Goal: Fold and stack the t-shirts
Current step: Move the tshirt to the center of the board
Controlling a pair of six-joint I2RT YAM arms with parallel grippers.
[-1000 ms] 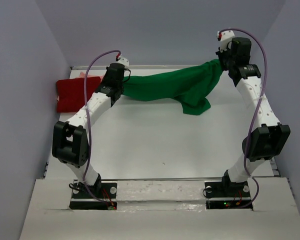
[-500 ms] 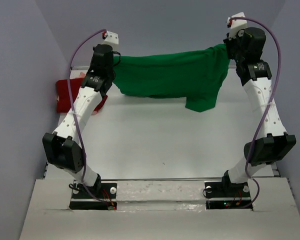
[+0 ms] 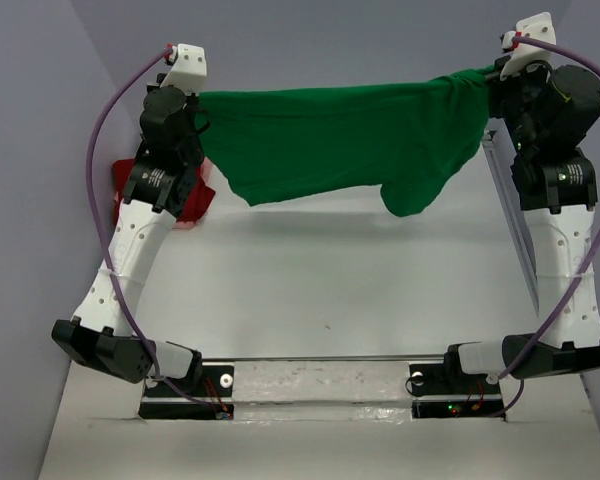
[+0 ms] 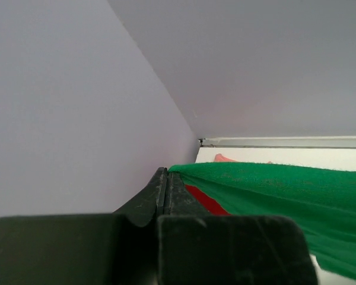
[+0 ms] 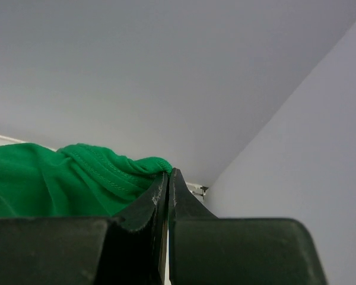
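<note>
The green t-shirt [image 3: 340,140] hangs in the air above the far half of the surface [image 3: 330,290], stretched out wide between the two tools. Its top edge runs nearly level from left to right. The cloth below sags in loose folds, and one lobe droops lowest right of the middle. None of it touches the surface.

The left tool [image 3: 195,105] is pinched closed on the shirt's left end. From the left wrist, the two black fingers [image 4: 161,189] meet with no gap at the left tool [image 4: 168,178], and the green t-shirt [image 4: 285,190] runs off to the right from their tips.

The right tool [image 3: 490,85] is likewise clamped tight on the right end. From the right wrist, a bunched hem of the green t-shirt [image 5: 47,178] is caught at the right tool [image 5: 168,177].

The dark red t-shirt [image 3: 188,198] lies at the far left of the surface, mostly hidden behind the left arm [image 3: 130,240]. In the left wrist view it is a red strip [image 4: 204,200] under the green cloth, and a sliver of the salmon-pink t-shirt [image 4: 224,158] shows beyond it.

The right arm [image 3: 565,240] stands tall at the right edge.
</note>
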